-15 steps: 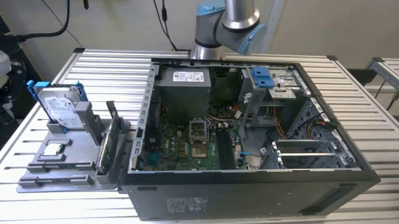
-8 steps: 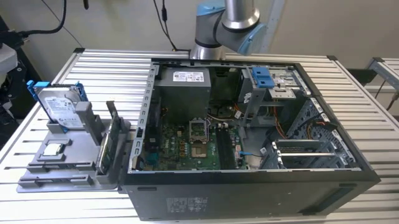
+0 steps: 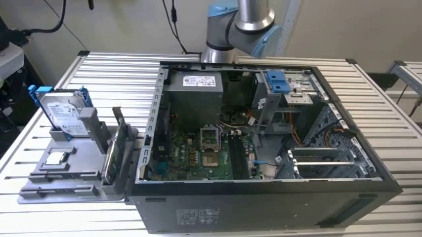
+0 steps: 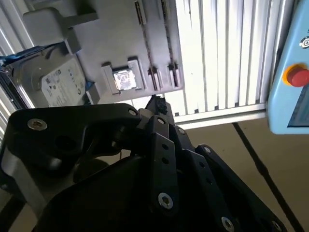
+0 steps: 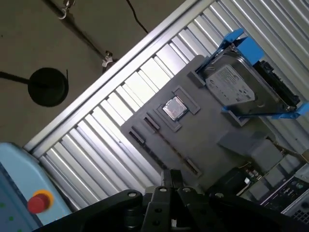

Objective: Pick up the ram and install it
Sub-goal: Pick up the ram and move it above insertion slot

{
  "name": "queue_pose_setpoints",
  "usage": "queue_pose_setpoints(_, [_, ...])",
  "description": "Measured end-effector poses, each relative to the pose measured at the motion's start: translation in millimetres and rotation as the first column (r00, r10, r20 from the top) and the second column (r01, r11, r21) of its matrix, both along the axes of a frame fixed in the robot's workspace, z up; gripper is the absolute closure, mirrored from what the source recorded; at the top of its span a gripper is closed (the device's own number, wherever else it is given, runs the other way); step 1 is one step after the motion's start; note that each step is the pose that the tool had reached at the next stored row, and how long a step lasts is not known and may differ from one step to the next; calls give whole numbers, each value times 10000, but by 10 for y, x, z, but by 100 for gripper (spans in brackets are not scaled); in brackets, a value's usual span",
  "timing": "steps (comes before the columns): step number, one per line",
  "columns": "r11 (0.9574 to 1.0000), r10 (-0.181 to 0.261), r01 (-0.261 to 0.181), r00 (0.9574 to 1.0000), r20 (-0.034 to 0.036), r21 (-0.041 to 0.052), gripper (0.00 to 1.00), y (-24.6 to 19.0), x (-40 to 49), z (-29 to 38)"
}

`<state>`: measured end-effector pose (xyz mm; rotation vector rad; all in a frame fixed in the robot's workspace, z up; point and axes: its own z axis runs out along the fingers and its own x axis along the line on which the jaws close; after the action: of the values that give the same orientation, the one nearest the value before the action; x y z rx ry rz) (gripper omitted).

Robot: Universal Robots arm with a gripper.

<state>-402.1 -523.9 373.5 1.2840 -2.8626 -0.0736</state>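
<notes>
The ram [image 3: 110, 163] is a thin dark greenish stick standing on edge in the grey holder tray [image 3: 66, 170], which sits on the table at the exterior view's left beside the open computer case [image 3: 264, 197]. Inside the case lies the green motherboard [image 3: 197, 158] with its long dark memory slots [image 3: 237, 155]. In both wrist views my black gripper [image 5: 171, 180] [image 4: 157, 105] hangs high above the holder tray [image 5: 203, 140] [image 4: 111, 38], shut with nothing in it. The arm's elbow [image 3: 240, 24] rises behind the case.
A silver hard drive in a blue frame [image 3: 66, 113] [image 5: 241, 87] [image 4: 58, 87] stands in the tray. A small square processor chip [image 3: 56, 158] [image 5: 174, 108] [image 4: 123, 79] lies flat there. A blue pendant with a red button [image 5: 38, 203] [image 4: 297, 77] sits beyond the slatted table's edge.
</notes>
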Motion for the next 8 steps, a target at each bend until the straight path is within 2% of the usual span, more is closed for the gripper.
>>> queue_pose_setpoints(4, [9983, 583, -583, 9983, -1, -1, 89, 0, -1, -4])
queue_pose_setpoints(8, [9932, 1162, -1162, 9932, -1, -1, 89, 0, -3, -9])
